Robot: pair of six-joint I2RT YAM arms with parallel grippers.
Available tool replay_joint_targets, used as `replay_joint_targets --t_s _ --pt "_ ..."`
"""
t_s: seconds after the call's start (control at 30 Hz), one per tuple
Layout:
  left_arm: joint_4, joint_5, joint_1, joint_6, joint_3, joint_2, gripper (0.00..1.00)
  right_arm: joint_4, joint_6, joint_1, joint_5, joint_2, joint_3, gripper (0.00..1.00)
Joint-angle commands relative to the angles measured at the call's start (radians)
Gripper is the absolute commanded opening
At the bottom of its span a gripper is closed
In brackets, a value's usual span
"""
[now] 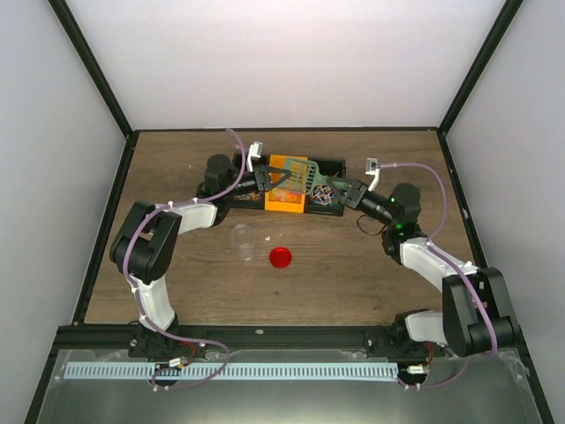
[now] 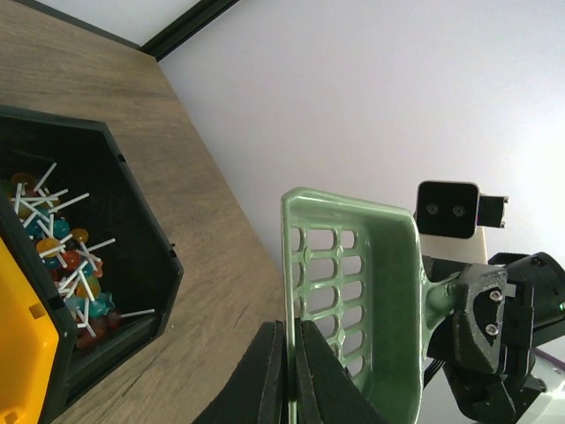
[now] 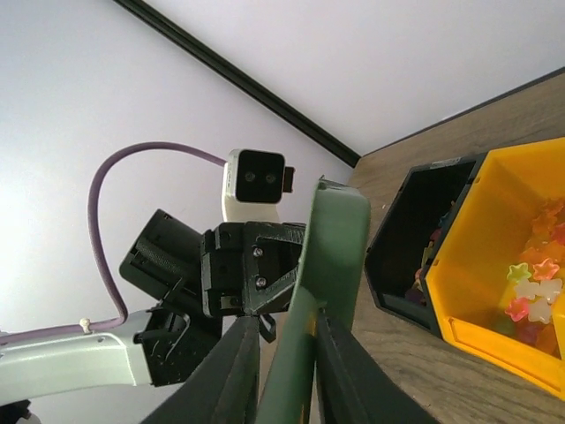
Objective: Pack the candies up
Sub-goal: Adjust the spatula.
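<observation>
yellow bin (image 3: 477, 231) shows star candies (image 3: 528, 281) (right wrist only).

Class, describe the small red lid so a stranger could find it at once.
Start at the wooden table. On the near side of the orange bin, midway across, lies the red lid. It is the only flat red disc, alone on bare wood.

Top cam looks down from behind, whole tabletop (image 1: 353, 274) in frame. Wrist cams sit close, tilted up, facing each other across the green scoop (image 2: 353, 283) all three share.
</observation>
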Motion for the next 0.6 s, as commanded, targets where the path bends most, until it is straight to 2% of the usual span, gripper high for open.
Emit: replay_joint_targets --t_s 0.0,0.1,0.17,0.27,0.4,0.57 --pt "0.014 0.018 -0.005 0.020 0.006 0.003 0.04 0.015 -0.024 0.008 -0.012 0.001 0.040 0.14" --pt "0.015 0.024 -0.008 0.020 0.006 0.008 0.04 0.006 -0.032 0.008 -0.022 0.005 0.048 0.04" --pt "0.015 0.026 -0.008 0.021 0.005 0.007 0.04 -0.002 -0.037 0.008 -0.023 0.005 0.049 0.03" --pt "0.014 0.032 -0.007 0.022 0.005 0.008 0.04 -0.013 -0.045 0.007 -0.019 0.009 0.055 0.10" --pt "0.015 0.041 -0.008 0.026 0.006 0.010 0.04 -0.015 -0.049 0.007 -0.022 0.018 0.062 0.10" --pt "0.016 0.058 -0.008 0.042 0.004 0.006 0.04 -0.015 -0.055 0.007 -0.035 0.031 0.070 0.01"
